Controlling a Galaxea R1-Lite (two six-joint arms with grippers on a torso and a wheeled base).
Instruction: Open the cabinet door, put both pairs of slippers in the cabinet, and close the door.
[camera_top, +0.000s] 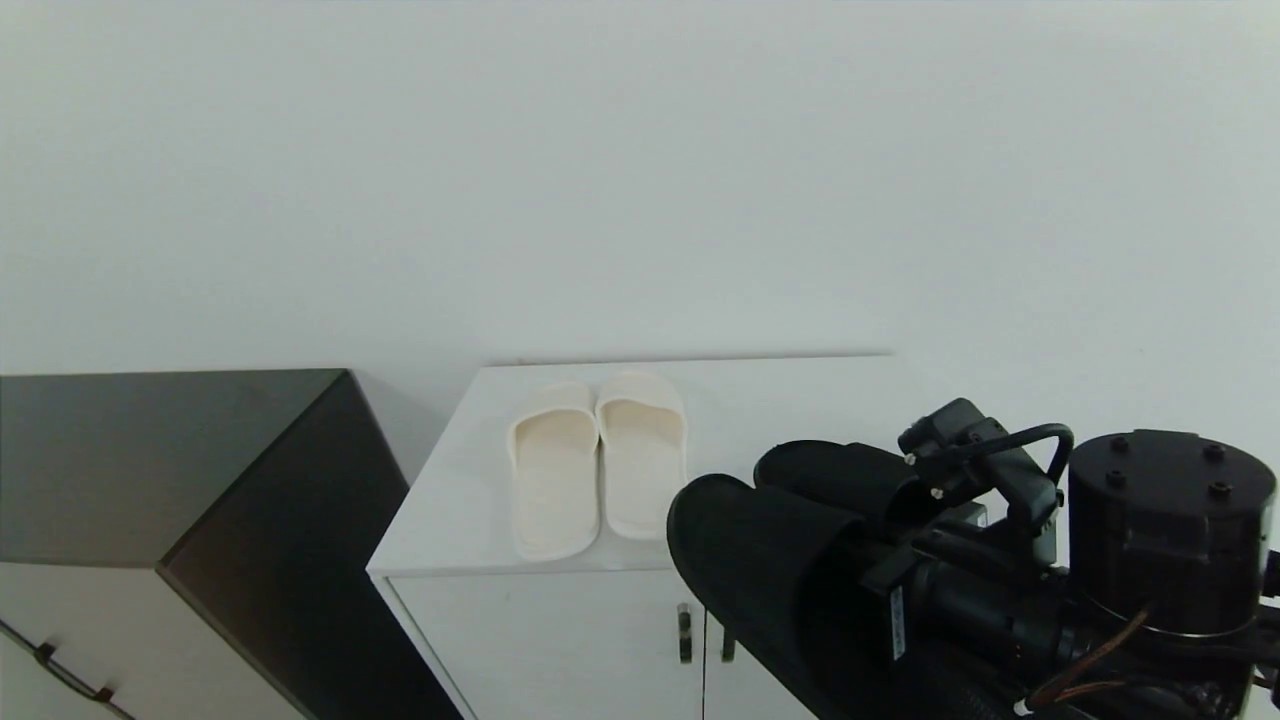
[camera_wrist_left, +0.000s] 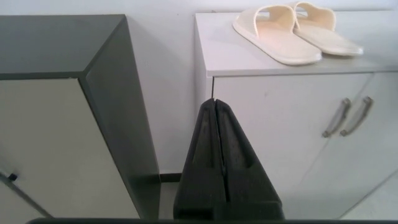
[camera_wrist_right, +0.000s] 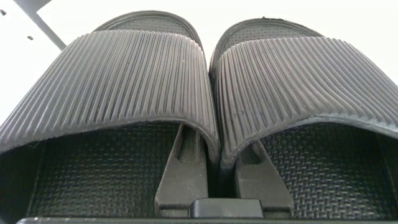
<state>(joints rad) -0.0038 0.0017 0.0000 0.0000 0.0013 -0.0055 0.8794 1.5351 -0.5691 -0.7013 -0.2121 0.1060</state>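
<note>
1. Head view, writing: a small white label (camera_top: 894, 622) on the right hand (camera_top: 870, 565), print too small to read. No other writing legible.
2. Head view, things: black slippers (camera_top: 775, 555) carried as a pair at the tip of the right hand, toes pointing away from it and toward the white cabinet (camera_top: 540, 640). Raised in front of the cabinet's right half, and whether clear of its top cannot be told. Cream slippers (camera_top: 597, 465) side by side on the cabinet's top surface, toes to the wall (camera_top: 640, 180), left of the black pair and apart from it. Cabinet doors shut, door handles (camera_top: 685, 632) side by side at the middle seam. Dark cabinet (camera_top: 200, 470) just left of the white one.
3. Left wrist view: left hand (camera_wrist_left: 216, 109) pressed together, nothing between its fingers, held low before the gap between the two cabinets. Well apart from the cream slippers up on the surface, and to the side of the door handles.
4. Right wrist view: one finger inside each black slipper, beneath the ribbed straps. The two neighbouring inner walls pinched between the fingers. No readable print on the straps or footbeds.
</note>
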